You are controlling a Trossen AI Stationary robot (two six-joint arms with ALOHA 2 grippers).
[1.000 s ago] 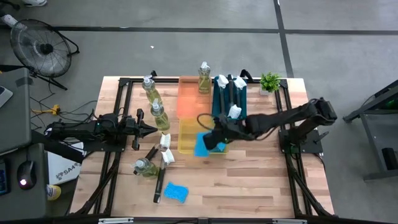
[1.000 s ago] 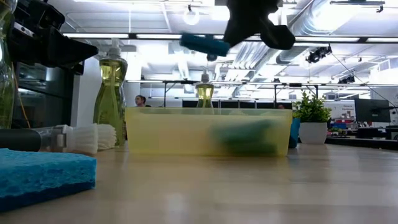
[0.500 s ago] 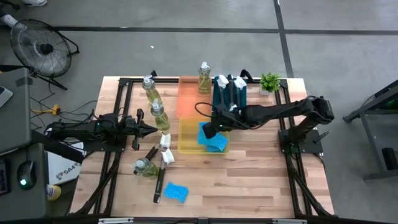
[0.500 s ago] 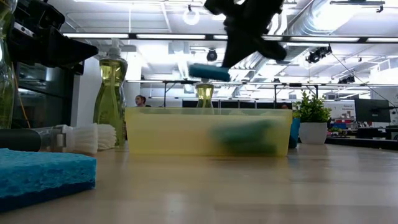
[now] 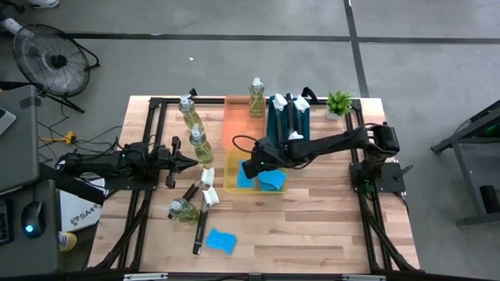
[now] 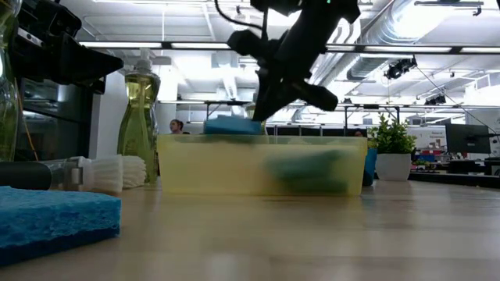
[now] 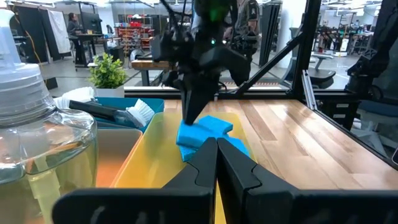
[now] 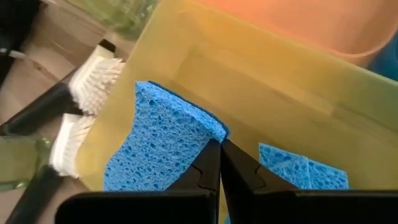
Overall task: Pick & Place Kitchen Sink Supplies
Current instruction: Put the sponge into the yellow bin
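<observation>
Over the yellow tray [image 5: 232, 181], we find the right gripper [image 5: 251, 168] clamped on a blue sponge [image 5: 247, 170], which hangs at the tray's rim level in the low view [image 6: 232, 126]. A second sponge [image 5: 273, 180] already lies inside the same tray. In the right wrist view the held sponge [image 8: 158, 146] sits pinched between the dark fingers, with two white brush heads [image 8: 94, 78] just outside the tray wall. Behind the yellow tray we note the orange tray [image 5: 236, 125] holding one soap bottle [image 5: 256, 97], and beside it the teal tray [image 5: 275, 126] with dish brushes [image 5: 291, 117]. A potted plant [image 5: 339, 102] stands at the far right corner. The left gripper [image 5: 187, 162] waits at the table's left side, fingers together on nothing, with two soap bottles [image 5: 201, 145] just beside it. Near the front edge are an upright bottle [image 5: 182, 209], a brush [image 5: 201, 231] and a loose sponge [image 5: 221, 241].
</observation>
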